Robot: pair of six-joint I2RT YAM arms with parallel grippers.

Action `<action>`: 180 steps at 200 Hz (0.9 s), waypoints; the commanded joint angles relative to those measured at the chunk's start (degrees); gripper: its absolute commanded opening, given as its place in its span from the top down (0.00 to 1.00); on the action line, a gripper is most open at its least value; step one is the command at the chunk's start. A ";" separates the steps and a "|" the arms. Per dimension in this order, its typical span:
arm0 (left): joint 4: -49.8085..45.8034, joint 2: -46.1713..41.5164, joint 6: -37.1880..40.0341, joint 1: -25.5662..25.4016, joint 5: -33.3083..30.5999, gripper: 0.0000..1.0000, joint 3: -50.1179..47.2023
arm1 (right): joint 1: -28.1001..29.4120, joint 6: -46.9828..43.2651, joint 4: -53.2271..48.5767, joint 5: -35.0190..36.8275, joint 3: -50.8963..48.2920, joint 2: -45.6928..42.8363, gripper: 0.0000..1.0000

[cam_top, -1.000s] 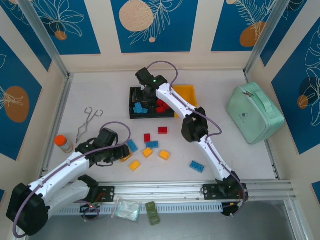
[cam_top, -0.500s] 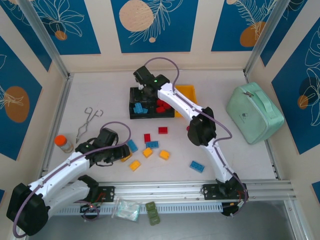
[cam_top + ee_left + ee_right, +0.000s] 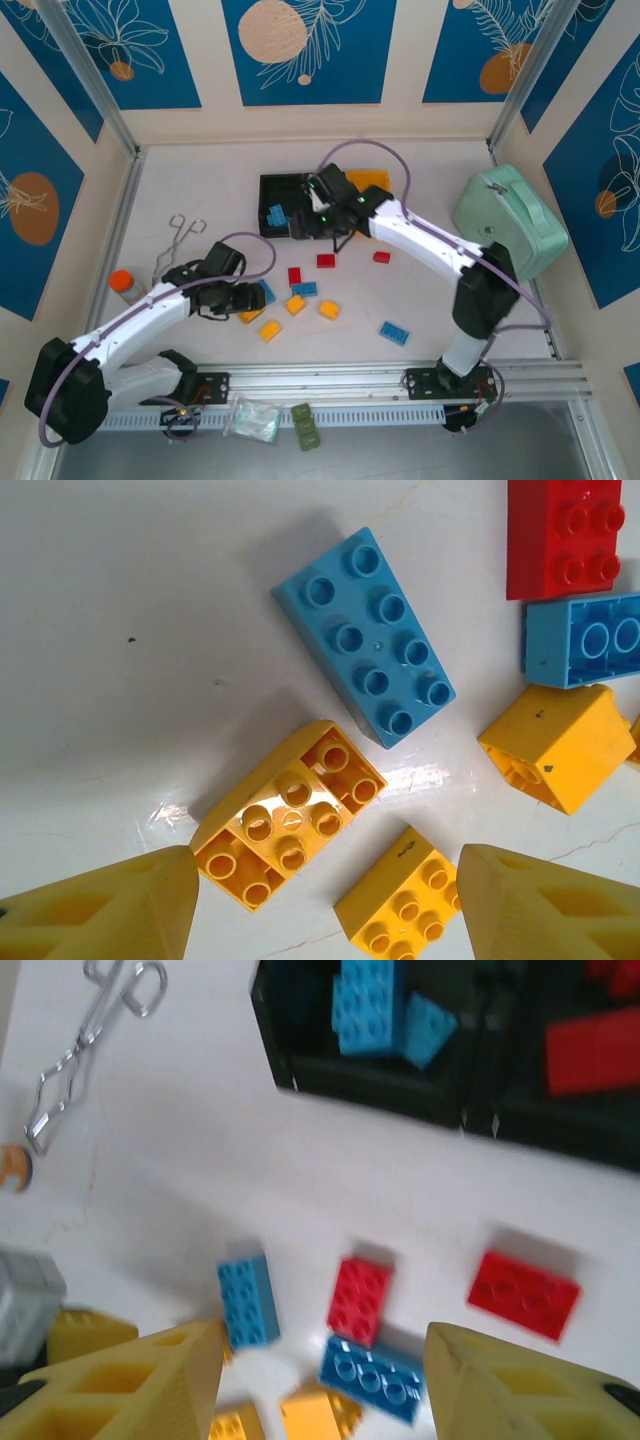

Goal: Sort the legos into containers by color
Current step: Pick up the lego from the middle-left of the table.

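Observation:
My left gripper point(image 3: 246, 302) point(image 3: 325, 910) hangs open over two yellow legos: a bigger one point(image 3: 290, 815) and a smaller one, both studs-up. Beyond them lie a light blue brick point(image 3: 365, 635), a red one point(image 3: 565, 535) and another yellow one point(image 3: 555, 745). My right gripper point(image 3: 318, 232) point(image 3: 325, 1380) is open and empty, above the table just in front of the containers. Below it lie a blue brick point(image 3: 248, 1300), a red brick point(image 3: 360, 1300) and an upturned blue one point(image 3: 372, 1378). The black bins point(image 3: 270, 185) hold blue legos point(image 3: 385, 1005) and red legos point(image 3: 595, 1055). The yellow bin point(image 3: 372, 181) stands at their right.
A mint-green case point(image 3: 510, 225) sits at the right. Metal tongs point(image 3: 178, 240) and an orange-capped bottle point(image 3: 127, 287) lie at the left. Olive-green blocks point(image 3: 305, 425) and a plastic bag point(image 3: 250, 418) rest by the front rail. A lone blue brick point(image 3: 394, 333) lies near the right arm.
My right arm has swung out from over the bins, and its gripper now hangs in front of them, a little wider. The left gripper has opened wider over the yellow bricks.

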 commanded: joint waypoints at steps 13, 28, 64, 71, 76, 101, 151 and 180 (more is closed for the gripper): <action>-3.06 4.02 5.21 0.24 1.06 0.30 3.35 | -0.75 1.75 2.94 -2.72 -14.87 -12.27 0.44; -4.13 6.56 6.01 -0.33 -0.13 0.28 4.43 | -1.21 3.32 2.71 -2.64 -20.88 -17.30 0.44; -4.89 12.52 7.62 -2.16 -3.68 0.25 5.57 | -2.88 7.14 2.86 -2.94 -30.91 -26.47 0.42; -4.15 13.48 8.02 -2.55 -3.68 0.25 5.51 | -3.23 7.59 2.99 -2.96 -31.88 -27.46 0.42; -3.49 14.08 8.10 -2.82 -3.65 0.25 5.34 | -3.42 7.85 3.00 -3.01 -32.45 -28.21 0.42; -1.39 16.83 8.30 -3.82 -3.12 0.25 4.95 | -3.76 8.60 3.08 -3.19 -33.74 -29.54 0.42; 0.16 19.23 6.48 -6.40 -3.47 0.40 3.68 | -3.66 9.49 4.31 -3.77 -34.73 -29.09 0.43; -0.24 18.65 6.10 -6.50 -4.13 0.55 3.42 | -3.35 9.52 5.00 -5.05 -35.13 -28.71 0.43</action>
